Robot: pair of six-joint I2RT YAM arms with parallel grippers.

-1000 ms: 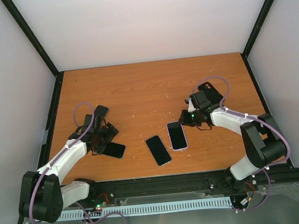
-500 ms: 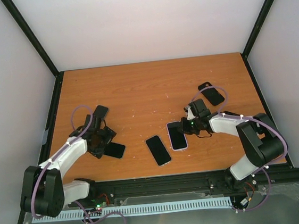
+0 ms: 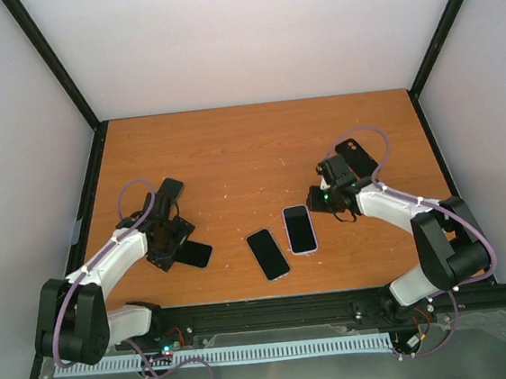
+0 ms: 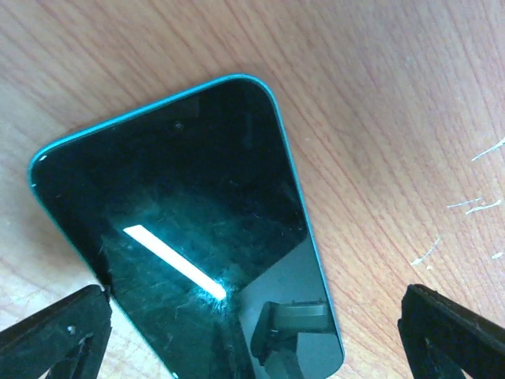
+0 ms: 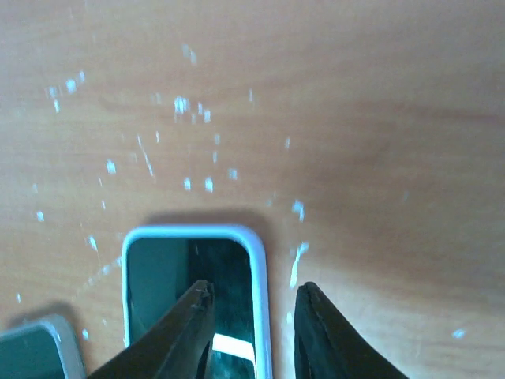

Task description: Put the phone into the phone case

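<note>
A dark phone with a teal rim (image 4: 189,237) lies flat on the table under my left gripper (image 4: 252,335), whose fingers (image 4: 55,335) stand wide apart on either side of it; in the top view this phone (image 3: 194,254) lies just right of the left gripper (image 3: 164,246). My right gripper (image 5: 252,316) is open by a narrow gap, its jaws straddling the right rim of a white-rimmed phone (image 5: 158,276). In the top view that phone (image 3: 300,229) lies below the right gripper (image 3: 316,203). A third phone (image 3: 268,253) lies beside it. A black case (image 3: 352,153) lies behind the right arm.
Another black case-like thing (image 3: 171,190) lies behind the left gripper. The orange wooden table (image 3: 248,145) has black frame posts at its corners and white walls around it. A purple cable loops over each arm.
My right gripper dipped toward the white-rimmed phone and came back a little. My left gripper shifted slightly toward the near left. The phones have not moved.
</note>
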